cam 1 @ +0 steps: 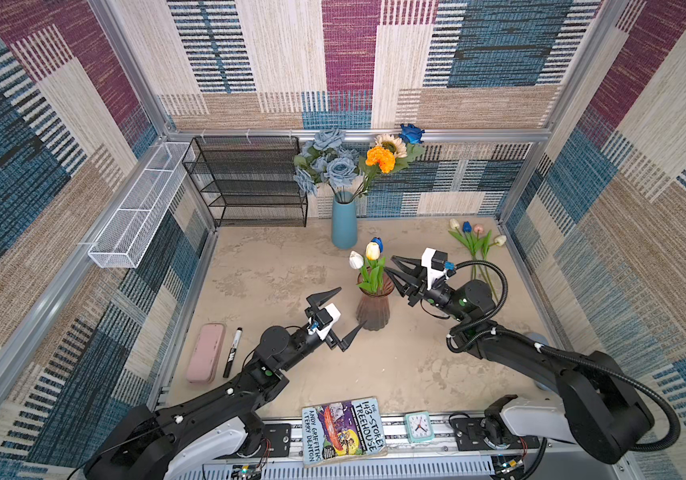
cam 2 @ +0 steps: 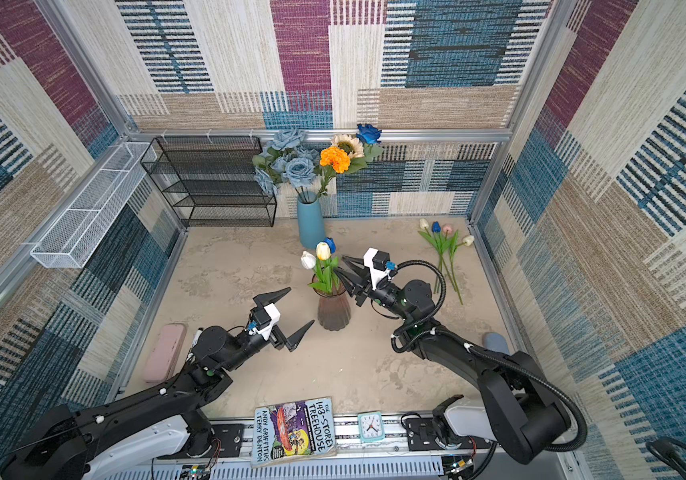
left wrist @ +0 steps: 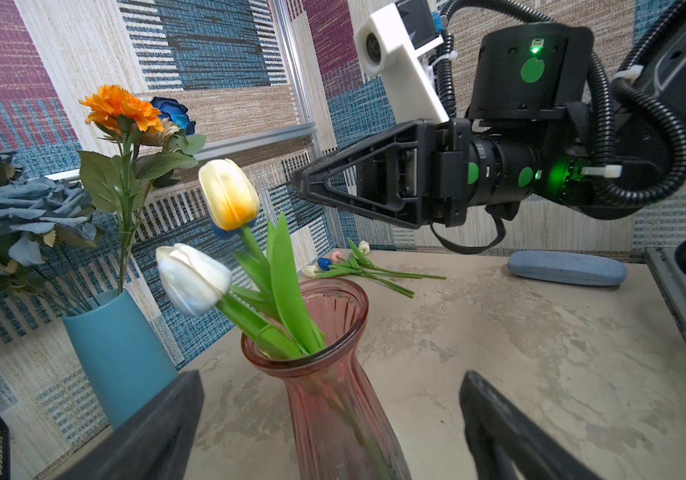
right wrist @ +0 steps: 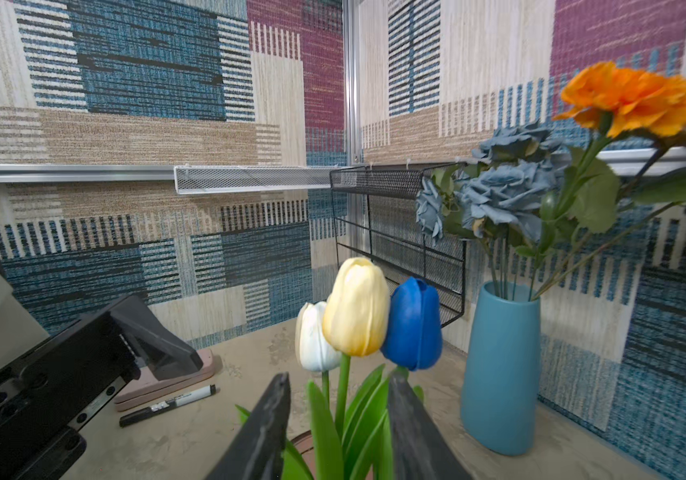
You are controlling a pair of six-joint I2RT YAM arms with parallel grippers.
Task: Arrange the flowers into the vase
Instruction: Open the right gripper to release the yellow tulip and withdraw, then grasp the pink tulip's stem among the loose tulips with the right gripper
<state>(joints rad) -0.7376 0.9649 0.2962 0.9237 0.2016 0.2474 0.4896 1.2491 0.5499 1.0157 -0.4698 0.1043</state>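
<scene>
– right pincer [cam 1: 391,270] first: how does it stand?
– level, at the right side of the pink glass vase [cam 1: 373,309], just above its rim. its jaws are partly apart. in the right wrist view green tulip leaves rise between them, with a gap beside the leaves, so nothing is clamped.
– and the left pincer [cam 1: 339,316]?
– spread wide and empty. it hangs just left of that vase, tips pointing toward it, not touching.
– where are the flowers?
– three stand in the pink glass vase in the middle of the desk [cam 1: 275,270]: a white tulip [cam 1: 356,260], a yellow tulip [cam 1: 372,250] and a blue tulip [cam 1: 377,241] behind them. their stems go down through the mouth and the heads lean toward the far left.
– any left over?
– yes, four loose tulips [cam 1: 476,243] lie flat at the far right of the desk, well apart from the vase.
– the big blooms?
– they are in the blue vase [cam 1: 344,222] by the far wall: dusty-blue roses [cam 1: 335,164], an orange marigold [cam 1: 380,158], a cream sunflower [cam 1: 391,143] and a deep-blue rose [cam 1: 412,133].
– what else is about?
– a black mesh rack [cam 1: 250,183] at the far left, a pink case [cam 1: 206,353] with a marker [cam 1: 233,351] beside it at the near left, and a book [cam 1: 343,430] and a small clock [cam 1: 419,427] on the near edge.
</scene>
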